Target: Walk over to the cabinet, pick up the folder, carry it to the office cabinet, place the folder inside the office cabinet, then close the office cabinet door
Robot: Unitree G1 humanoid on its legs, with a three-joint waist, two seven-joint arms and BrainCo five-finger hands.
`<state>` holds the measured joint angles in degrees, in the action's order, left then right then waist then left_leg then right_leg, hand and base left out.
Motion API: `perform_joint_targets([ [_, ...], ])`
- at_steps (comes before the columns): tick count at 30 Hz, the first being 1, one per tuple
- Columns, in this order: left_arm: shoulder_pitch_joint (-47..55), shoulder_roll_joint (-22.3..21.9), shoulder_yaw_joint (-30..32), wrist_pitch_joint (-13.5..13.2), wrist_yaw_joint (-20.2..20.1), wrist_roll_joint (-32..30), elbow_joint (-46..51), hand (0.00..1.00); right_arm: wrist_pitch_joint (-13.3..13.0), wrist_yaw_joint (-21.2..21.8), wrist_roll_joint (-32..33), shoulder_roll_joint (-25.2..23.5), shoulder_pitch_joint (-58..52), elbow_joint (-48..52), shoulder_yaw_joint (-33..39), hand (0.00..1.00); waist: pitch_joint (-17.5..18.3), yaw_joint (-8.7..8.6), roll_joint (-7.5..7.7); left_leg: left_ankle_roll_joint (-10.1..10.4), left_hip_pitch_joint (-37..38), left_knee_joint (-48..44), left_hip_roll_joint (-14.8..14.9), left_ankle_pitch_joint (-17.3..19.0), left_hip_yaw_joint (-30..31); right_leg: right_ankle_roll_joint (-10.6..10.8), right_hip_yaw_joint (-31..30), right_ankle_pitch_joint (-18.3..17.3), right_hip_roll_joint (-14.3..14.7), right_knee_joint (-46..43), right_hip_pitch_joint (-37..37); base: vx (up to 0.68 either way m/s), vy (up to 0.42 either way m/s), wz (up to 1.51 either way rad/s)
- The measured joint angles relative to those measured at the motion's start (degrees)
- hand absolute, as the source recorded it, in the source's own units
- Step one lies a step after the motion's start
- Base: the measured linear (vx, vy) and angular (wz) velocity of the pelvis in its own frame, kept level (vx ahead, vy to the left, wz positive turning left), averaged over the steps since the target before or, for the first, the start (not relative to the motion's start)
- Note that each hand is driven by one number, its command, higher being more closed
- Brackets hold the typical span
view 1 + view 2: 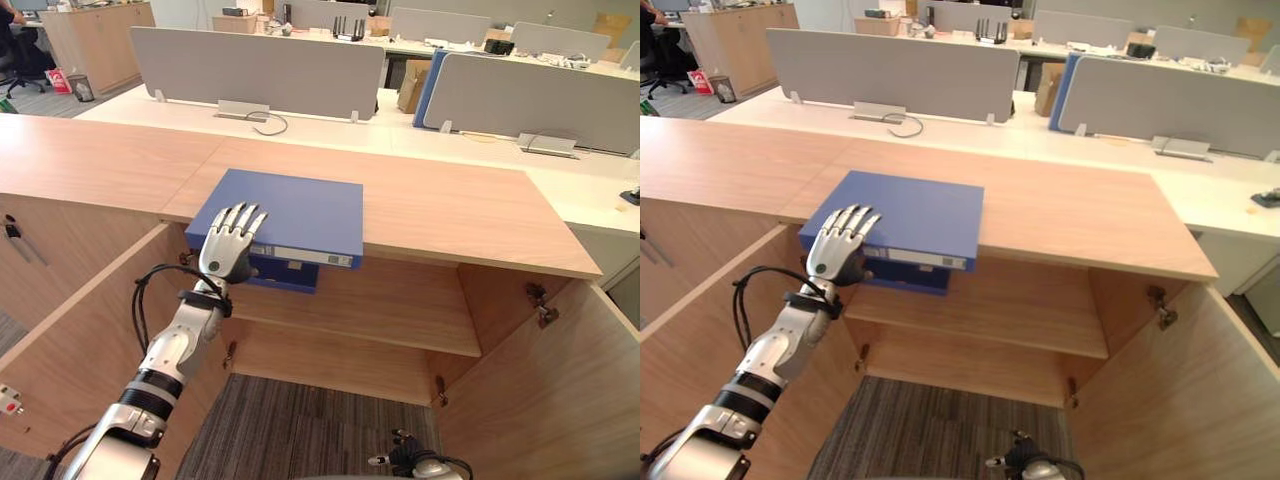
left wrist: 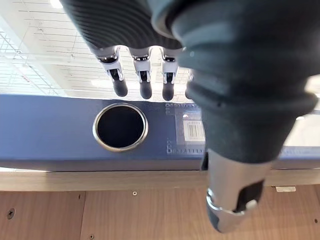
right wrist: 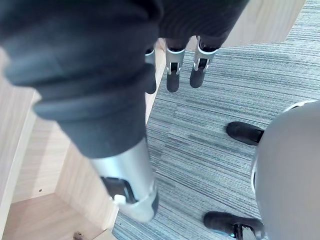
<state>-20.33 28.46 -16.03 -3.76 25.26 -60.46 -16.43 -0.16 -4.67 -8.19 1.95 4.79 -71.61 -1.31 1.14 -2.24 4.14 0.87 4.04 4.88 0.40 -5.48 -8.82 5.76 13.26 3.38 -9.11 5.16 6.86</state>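
While the blue folder (image 1: 290, 210) lies flat on the wooden cabinet top (image 1: 450, 210), its spine faces me and juts a little past the front edge, above the open compartment. My left hand (image 1: 228, 250) is raised against that near edge, towards the folder's left corner. It is released, not grasping: the fingers (image 2: 145, 85) are straight and spread above the top cover, and the thumb (image 2: 230, 200) points down in front of the spine without curling round it. Whether the fingertips actually touch the cover I cannot tell. From my left wrist the spine (image 2: 60, 135) runs straight across, with a metal-rimmed finger hole (image 2: 120, 127) and a printed label (image 2: 192, 131) just beside it. A darker blue part shows under the folder's front edge; what it is I cannot tell. Below, the cabinet stands open, with the darker blue thing on a shelf (image 1: 400, 310) inside and a door swung out on each side, the left door (image 1: 90, 330) and the right door (image 1: 560, 390). My right hand (image 1: 412, 461) hangs low over the grey carpet (image 1: 300, 430) with relaxed fingers, holding nothing. Beyond the cabinet stand desks with grey partition screens (image 1: 260, 70).
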Motion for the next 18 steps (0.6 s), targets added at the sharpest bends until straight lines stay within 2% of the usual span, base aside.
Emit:
perform_joint_targets([
  [9, -2.18, 1.15, -1.13, 0.14, 0.01, 0.02, -1.92, 0.00, -0.02, 0.00, 0.01, 0.07, -0.10, 0.01, 0.06, 0.00, 0.23, -0.52, -0.38, 0.13, 0.06, 0.00, 0.00, 0.09, -0.27, 0.01, -0.36, 0.16, -0.01, 0.00, -0.08, 0.00, 0.000, 0.00],
  [10, -2.19, 1.15, -1.13, 0.18, 0.01, 0.02, -2.79, 1.00, -0.02, 0.00, 0.01, 0.08, -0.11, 0.00, 0.07, 0.00, 0.29, -0.66, -0.48, 0.29, 0.08, 0.00, 0.00, 0.20, -0.35, 0.01, -0.46, 0.18, -0.01, 0.01, -0.11, 0.00, 0.000, -0.05],
  [18, -5.34, 1.08, -1.12, 0.86, 0.22, 0.27, -6.32, 1.00, -0.02, 0.00, 0.05, 0.11, -0.20, 0.01, 0.11, 0.00, 0.37, -1.07, -0.58, 0.33, 0.13, -0.01, 0.00, 0.21, -0.80, 0.01, -0.98, 0.46, -0.03, 0.01, -0.37, 0.00, 0.001, -0.03],
])
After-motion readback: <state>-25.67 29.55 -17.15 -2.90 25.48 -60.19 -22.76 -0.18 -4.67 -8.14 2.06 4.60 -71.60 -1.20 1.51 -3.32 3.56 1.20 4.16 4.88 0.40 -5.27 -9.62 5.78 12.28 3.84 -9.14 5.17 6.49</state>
